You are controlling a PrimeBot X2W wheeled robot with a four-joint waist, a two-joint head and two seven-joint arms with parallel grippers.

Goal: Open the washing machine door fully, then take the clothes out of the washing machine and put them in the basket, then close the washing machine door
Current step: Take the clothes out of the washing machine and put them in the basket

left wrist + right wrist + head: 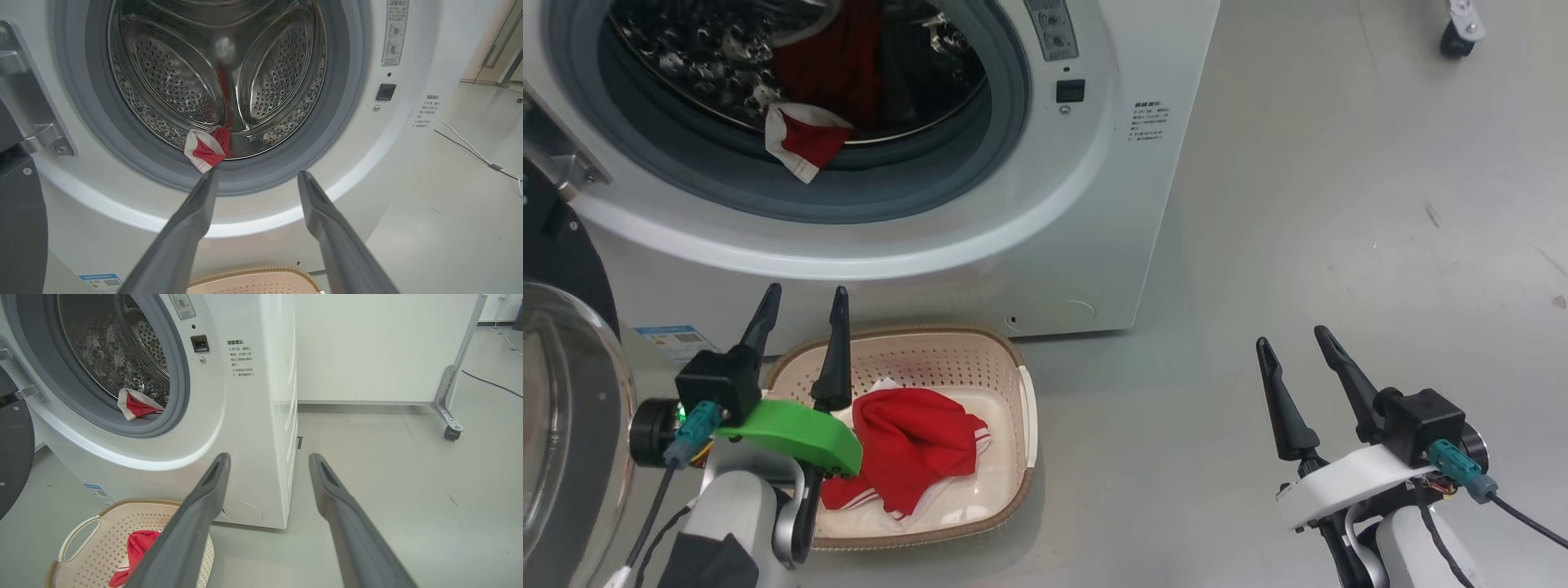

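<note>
Grey, smooth flooring (1339,245) spreads in front of and to the right of the washing machine (1045,245), a white front-loader with a grey rubber gasket (890,196) and a steel drum (175,81); at the machine's left the washing machine door (564,441) stands swung open, black ring and bulging clear glass facing the head camera; low on the machine's front sits a small blue label (674,339); the left gripper (805,289) hovers before the machine's lower front, its two dark fingers spread apart with nothing between them; the basket (1013,359), cream and perforated with a brown woven-look rim, stands on the floor just before the machine's base and holds part of the clothes (907,445), a red garment with white stripes; at the mouth of the drum a red and white piece (805,143) drapes over the gasket's lower lip, with more red cloth behind it; right of the machine the right gripper (1290,336) hangs over bare floor, jaws likewise wide and empty; beyond the machine's right side a white panel (367,347) on a castor (451,433) closes off the room
</note>
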